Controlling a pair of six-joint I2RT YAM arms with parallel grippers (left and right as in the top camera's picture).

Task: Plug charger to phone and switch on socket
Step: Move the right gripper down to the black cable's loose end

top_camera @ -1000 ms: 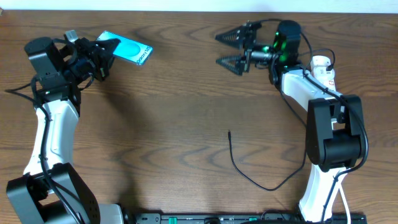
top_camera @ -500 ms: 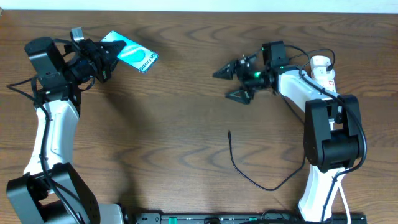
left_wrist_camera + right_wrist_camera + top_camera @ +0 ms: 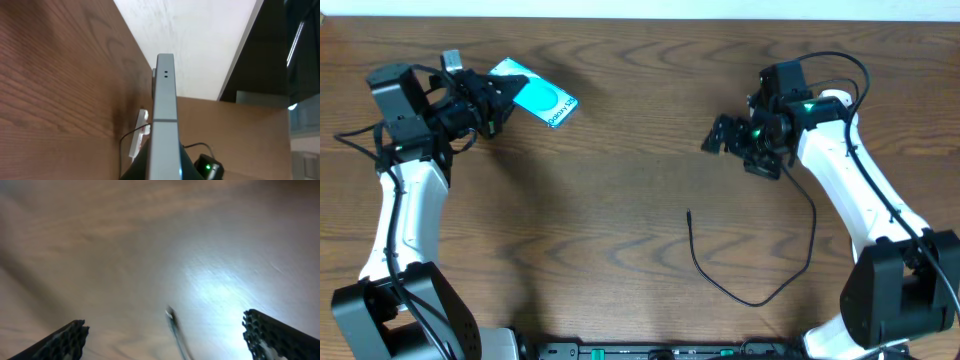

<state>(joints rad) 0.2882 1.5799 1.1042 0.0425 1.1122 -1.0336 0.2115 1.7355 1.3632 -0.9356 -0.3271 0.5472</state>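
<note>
Left hand (image 3: 483, 100) sits at 10 o'clock on the wooden tabletop (image 3: 590, 200). It is clamped on one end of the phone (image 3: 544, 98), whose cyan screen faces up. In the left wrist view the phone is edge-on, with the white socket (image 3: 138, 135) beyond it.

Charger (image 3: 691, 242) lies loose toward 5 o'clock. Its plug tip (image 3: 689, 213) points to 12 and touches nothing.

Right hand (image 3: 740, 150) is at 2 o'clock, at 1 o'clock of the tip. Its fingers (image 3: 62, 341) are wide apart and hold nothing. The tip shows blurred between them.
</note>
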